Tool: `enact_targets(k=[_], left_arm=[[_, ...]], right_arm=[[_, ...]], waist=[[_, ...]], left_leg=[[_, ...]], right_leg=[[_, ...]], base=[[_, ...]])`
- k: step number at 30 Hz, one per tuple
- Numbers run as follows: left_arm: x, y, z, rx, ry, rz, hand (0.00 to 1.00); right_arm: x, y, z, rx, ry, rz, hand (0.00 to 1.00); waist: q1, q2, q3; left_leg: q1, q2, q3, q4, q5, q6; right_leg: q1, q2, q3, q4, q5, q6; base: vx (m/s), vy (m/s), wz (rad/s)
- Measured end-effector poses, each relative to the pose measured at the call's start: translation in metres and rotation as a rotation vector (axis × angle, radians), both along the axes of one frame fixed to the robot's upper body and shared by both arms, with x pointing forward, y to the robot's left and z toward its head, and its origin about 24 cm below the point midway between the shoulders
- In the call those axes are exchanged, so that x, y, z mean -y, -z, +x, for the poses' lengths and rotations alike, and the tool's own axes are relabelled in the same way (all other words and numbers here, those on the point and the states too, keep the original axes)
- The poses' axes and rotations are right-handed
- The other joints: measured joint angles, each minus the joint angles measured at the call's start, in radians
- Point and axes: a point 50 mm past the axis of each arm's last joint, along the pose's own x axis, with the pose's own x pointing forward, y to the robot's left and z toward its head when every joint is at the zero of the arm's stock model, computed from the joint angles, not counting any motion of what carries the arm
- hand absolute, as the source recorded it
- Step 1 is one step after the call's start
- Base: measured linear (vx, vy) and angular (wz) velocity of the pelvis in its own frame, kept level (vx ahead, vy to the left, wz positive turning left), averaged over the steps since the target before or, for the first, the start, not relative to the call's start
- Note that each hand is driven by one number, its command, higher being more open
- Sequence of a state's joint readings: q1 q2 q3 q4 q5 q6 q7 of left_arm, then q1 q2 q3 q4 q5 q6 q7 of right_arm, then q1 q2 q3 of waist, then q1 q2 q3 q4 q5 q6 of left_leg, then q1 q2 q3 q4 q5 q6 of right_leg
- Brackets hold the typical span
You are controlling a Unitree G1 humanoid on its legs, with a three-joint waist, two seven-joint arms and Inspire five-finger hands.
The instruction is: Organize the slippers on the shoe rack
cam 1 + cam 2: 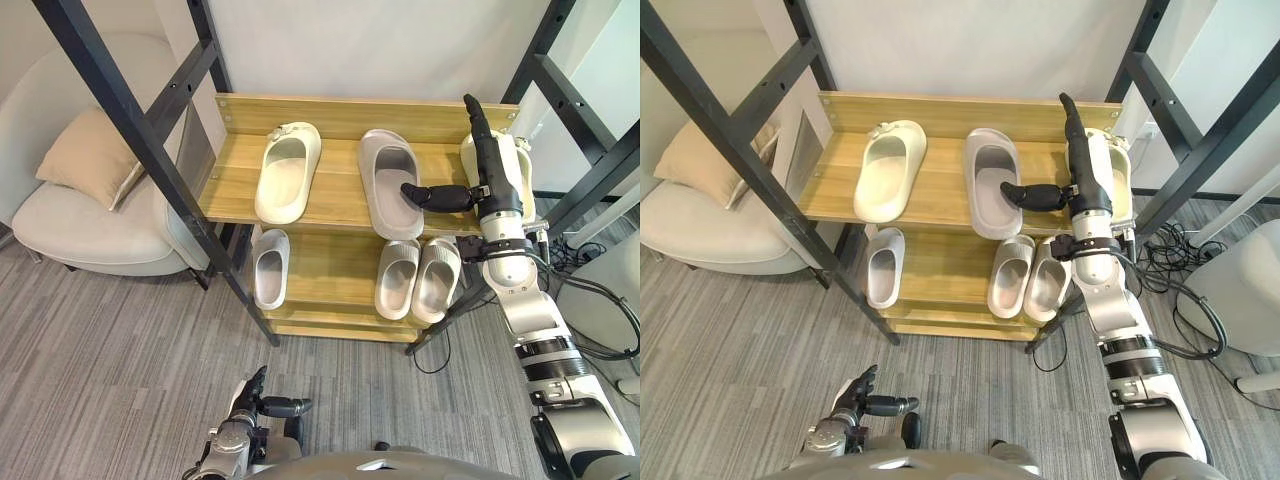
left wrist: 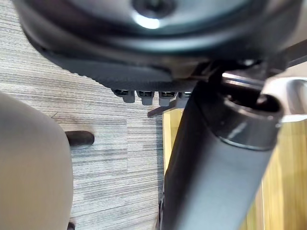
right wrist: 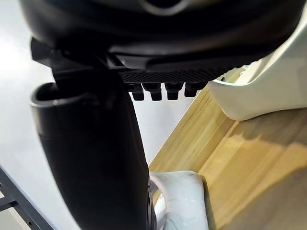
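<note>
Grey ribbed carpet [image 1: 120, 340] runs under a pale wooden shoe rack [image 1: 340, 115] set against a white wall. A beige armchair [image 1: 70, 215] stands to its left, and black frame bars [image 1: 118, 100] cross our view. On the top shelf we see three slippers: a cream slipper [image 1: 287, 178] at the left, a taupe slipper [image 1: 388, 175] in the middle, and an end slipper [image 1: 523, 165], also cream, at the right. The lower shelf holds a small grey slipper [image 1: 269, 268] alone at the left and a pale pair [image 1: 400, 280] side by side at the right.

Our right hand [image 1: 490, 165] lies over the top shelf with its fingers straight, pointing at the back board along the inner edge of the end slipper. Its thumb [image 1: 430, 195] sticks out sideways above the taupe slipper's heel. It grips nothing, and we cannot tell whether it touches either one. Our left hand [image 1: 250, 403] hangs low over the carpet, fingers relaxed and empty.

We judge these to be moulded foam slides: light, thick-soled, rounded and matt, springy rather than floppy, and not fragile. A broad strap arches over each toe end. Hooking fingers under it, or pinching the side wall of the sole, should give a sure hold. On the smooth wood they would likely slide at a push.
</note>
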State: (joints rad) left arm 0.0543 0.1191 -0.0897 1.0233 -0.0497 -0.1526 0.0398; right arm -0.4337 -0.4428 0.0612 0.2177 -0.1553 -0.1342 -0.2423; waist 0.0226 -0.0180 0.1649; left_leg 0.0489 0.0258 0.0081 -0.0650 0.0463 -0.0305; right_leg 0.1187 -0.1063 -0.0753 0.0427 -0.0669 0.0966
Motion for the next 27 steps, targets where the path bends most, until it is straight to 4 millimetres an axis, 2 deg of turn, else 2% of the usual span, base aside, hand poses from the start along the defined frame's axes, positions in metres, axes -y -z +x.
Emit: enact_targets(k=[8,12,13,16,22,27], left_arm=[[-0.005,-0.003,0.003,0.022,-0.045,-0.008,1.0],[-0.006,-0.003,0.004,0.031,-0.057,-0.013,1.0],[-0.006,-0.004,0.004,0.033,-0.058,-0.013,1.0],[-0.006,-0.005,0.007,0.051,-0.064,-0.017,1.0],[-0.006,-0.006,0.009,0.063,-0.065,-0.02,1.0],[-0.006,-0.008,0.011,0.074,-0.079,-0.029,1.0]], right_arm=[[-0.002,-0.012,0.017,-0.005,-0.002,-0.031,1.0],[-0.011,-0.016,0.029,-0.03,-0.031,-0.075,1.0],[-0.012,-0.017,0.03,-0.03,-0.033,-0.077,0.0],[-0.02,-0.027,0.038,-0.024,-0.054,-0.104,0.0],[-0.041,-0.03,0.049,-0.062,-0.133,-0.193,0.0],[-0.046,-0.032,0.05,-0.062,-0.154,-0.216,0.0]], waist=[[0.019,-0.019,0.013],[0.026,-0.022,0.02],[0.027,-0.022,0.021],[0.029,-0.023,0.035],[0.039,-0.028,0.04],[0.053,-0.029,0.044]], left_leg=[[-0.011,0.0,-0.001,0.001,0.0,0.0],[-0.014,0.0,-0.005,0.001,0.0,0.001],[-0.014,0.0,-0.005,0.002,0.0,0.001],[-0.022,0.0,-0.009,0.01,0.0,0.001],[-0.027,0.0,-0.013,0.015,0.0,0.001],[-0.028,-0.001,-0.019,0.015,0.001,0.002]], right_leg=[[-0.01,0.0,0.0,0.0,0.001,0.001],[-0.01,0.0,-0.001,0.0,0.006,0.002],[-0.01,0.0,-0.001,0.0,0.006,0.002],[-0.013,0.0,-0.001,0.0,0.012,0.001],[-0.014,0.001,-0.004,0.0,0.012,0.001],[-0.013,0.001,-0.01,-0.001,0.012,0.001]], base=[[0.0,0.0,0.0],[0.0,0.004,0.02],[0.0,0.0,0.0],[-0.01,0.003,0.01],[0.0,0.0,0.0],[0.0,0.002,0.03]])
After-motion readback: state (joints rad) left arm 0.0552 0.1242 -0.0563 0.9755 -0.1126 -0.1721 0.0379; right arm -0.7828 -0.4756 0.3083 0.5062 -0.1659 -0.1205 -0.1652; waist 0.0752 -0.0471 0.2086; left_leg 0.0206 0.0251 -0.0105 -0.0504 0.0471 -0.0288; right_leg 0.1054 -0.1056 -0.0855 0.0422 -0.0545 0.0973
